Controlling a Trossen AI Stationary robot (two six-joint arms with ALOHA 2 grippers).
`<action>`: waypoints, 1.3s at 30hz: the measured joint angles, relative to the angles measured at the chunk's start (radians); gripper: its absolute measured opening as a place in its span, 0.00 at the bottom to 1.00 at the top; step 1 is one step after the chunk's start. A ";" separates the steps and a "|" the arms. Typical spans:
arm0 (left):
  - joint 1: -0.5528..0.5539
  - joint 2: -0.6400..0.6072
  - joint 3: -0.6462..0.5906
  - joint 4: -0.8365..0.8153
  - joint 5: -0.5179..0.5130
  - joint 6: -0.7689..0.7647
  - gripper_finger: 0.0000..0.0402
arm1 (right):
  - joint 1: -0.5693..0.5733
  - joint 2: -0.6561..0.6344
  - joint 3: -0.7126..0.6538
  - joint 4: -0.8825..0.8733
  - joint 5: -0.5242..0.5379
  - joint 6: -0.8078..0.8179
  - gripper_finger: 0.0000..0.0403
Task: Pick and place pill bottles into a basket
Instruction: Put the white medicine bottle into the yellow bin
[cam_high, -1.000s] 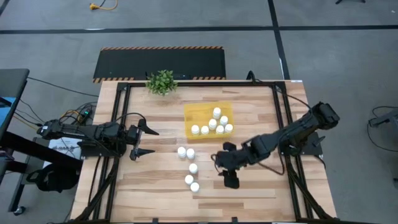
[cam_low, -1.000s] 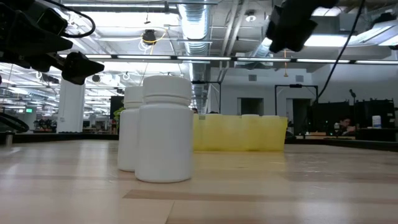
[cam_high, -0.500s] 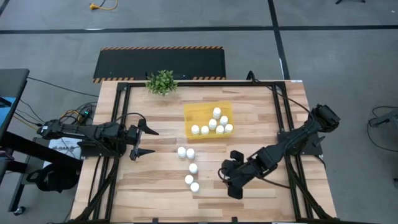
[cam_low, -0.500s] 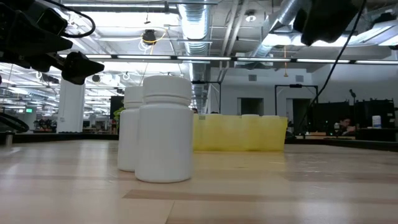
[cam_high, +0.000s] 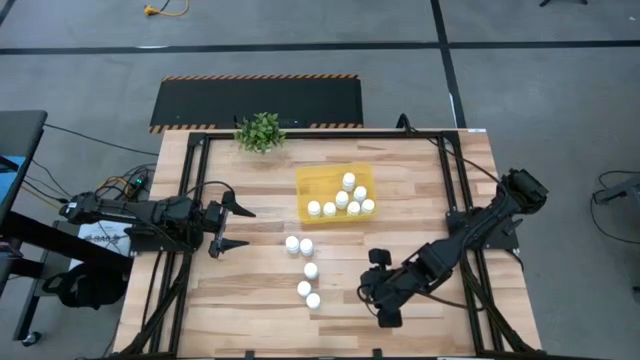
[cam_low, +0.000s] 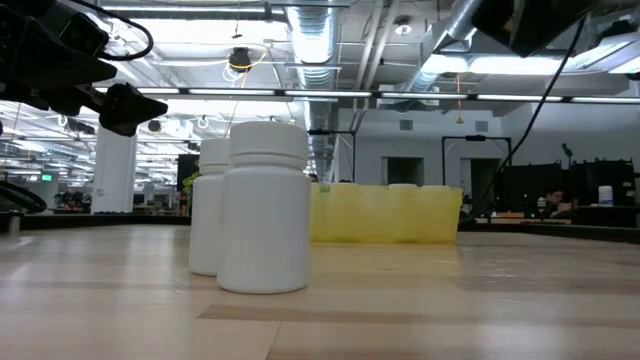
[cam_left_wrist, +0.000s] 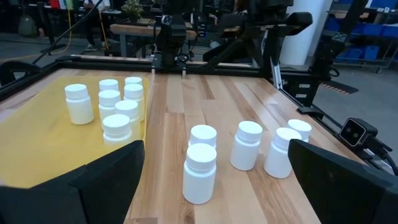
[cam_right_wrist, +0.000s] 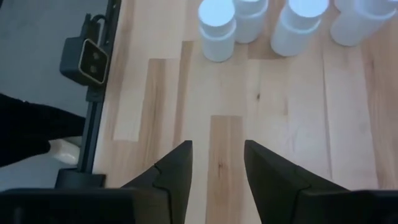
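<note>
Wood table: yellow tray, 5 loose bottles, plant.

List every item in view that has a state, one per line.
Basket: on the table, holding seven upright pill bottles.
Loose bottles: five, upright on the table.
Left end effector: open, empty, beside the loose bottles.
Right end effector: open, empty, near the table's front.

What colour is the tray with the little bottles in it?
Yellow; the tray shows best in the high view.
</note>
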 joint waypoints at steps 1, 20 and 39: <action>0.000 0.000 0.000 0.000 0.000 0.000 0.96 | -0.004 0.000 0.000 0.000 0.000 -0.001 0.34; 0.000 0.000 0.000 0.000 0.000 0.008 0.96 | -0.101 -0.001 0.000 -0.081 0.036 -0.045 0.30; 0.000 0.000 0.000 0.000 0.000 0.001 0.96 | -0.020 -0.416 -0.382 0.171 0.375 0.002 0.29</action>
